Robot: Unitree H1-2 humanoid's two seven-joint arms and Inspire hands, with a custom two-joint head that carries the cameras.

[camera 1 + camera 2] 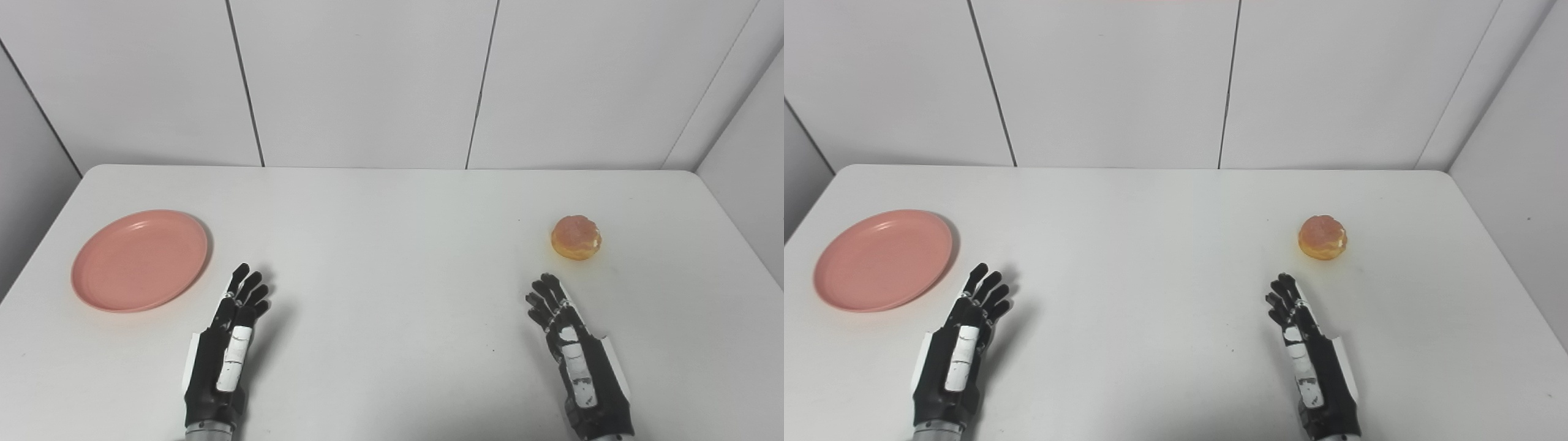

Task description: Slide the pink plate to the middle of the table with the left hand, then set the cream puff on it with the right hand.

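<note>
The pink plate (pixel 139 260) lies flat on the left side of the white table (pixel 392 245), with nothing on it. The cream puff (pixel 576 237), round and golden with a pinkish top, sits on the right side. My left hand (pixel 229 343) rests low over the table just right of and nearer than the plate, fingers stretched out and apart, holding nothing. My right hand (pixel 569 349) hovers a short way in front of the cream puff, a little to its left, also open and not touching it.
White wall panels (pixel 367 79) stand behind the table's far edge. The table's side edges run close to the plate on the left and lie further out on the right. Nothing else rests on the tabletop.
</note>
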